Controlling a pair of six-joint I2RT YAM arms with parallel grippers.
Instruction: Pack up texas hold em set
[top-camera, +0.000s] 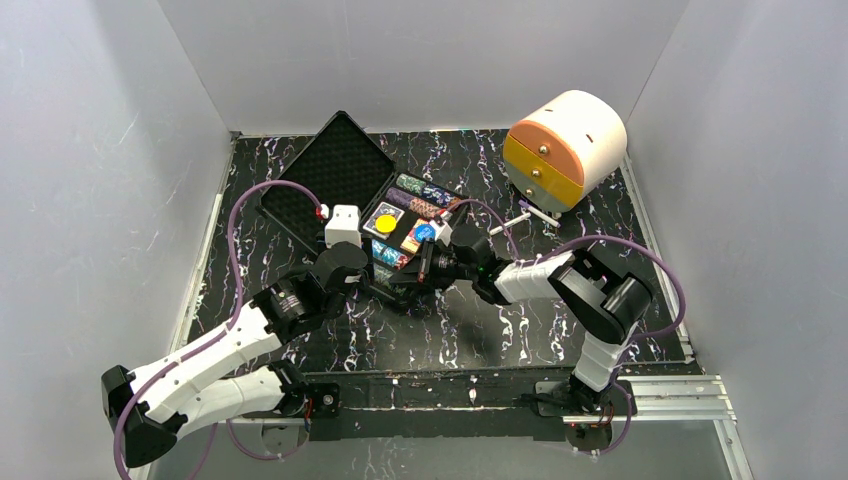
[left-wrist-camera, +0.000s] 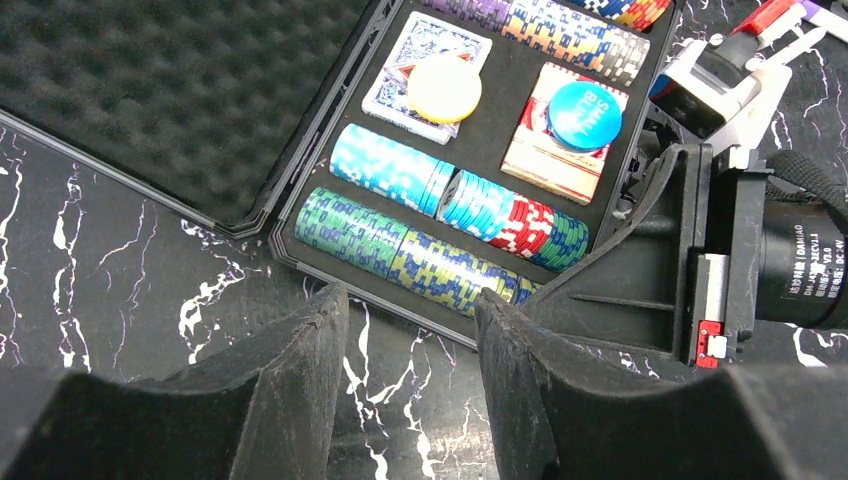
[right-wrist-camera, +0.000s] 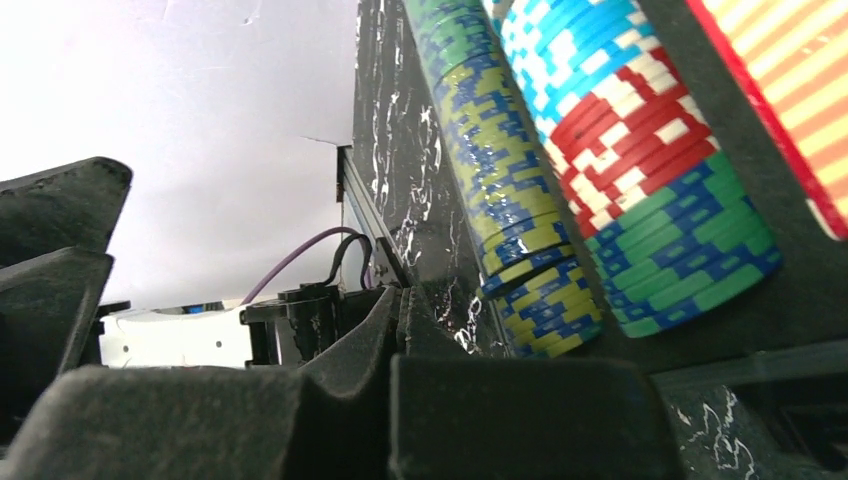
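The black poker case (top-camera: 405, 300) lies open in the middle of the table, its foam lid (left-wrist-camera: 170, 90) flat to the left. The tray (left-wrist-camera: 290, 255) holds a green, blue and yellow chip row (left-wrist-camera: 410, 255), a cyan, red and green row (left-wrist-camera: 470, 200), a blue card deck (left-wrist-camera: 440, 35) under a yellow button (left-wrist-camera: 444, 88), and a red deck (left-wrist-camera: 545, 160) under a blue button (left-wrist-camera: 585, 115). My left gripper (left-wrist-camera: 412, 300) is open and empty, over the table at the tray's near edge. My right gripper (right-wrist-camera: 398, 305) is shut, nothing visible in it, at the tray's near right corner beside the chips (right-wrist-camera: 530, 250).
An orange and white round drawer cabinet (top-camera: 562, 148) stands at the back right. A small white and purple item (top-camera: 530, 213) lies in front of it. Grey walls close in the left, back and right of the black marbled table (top-camera: 520, 330). The two grippers are close together.
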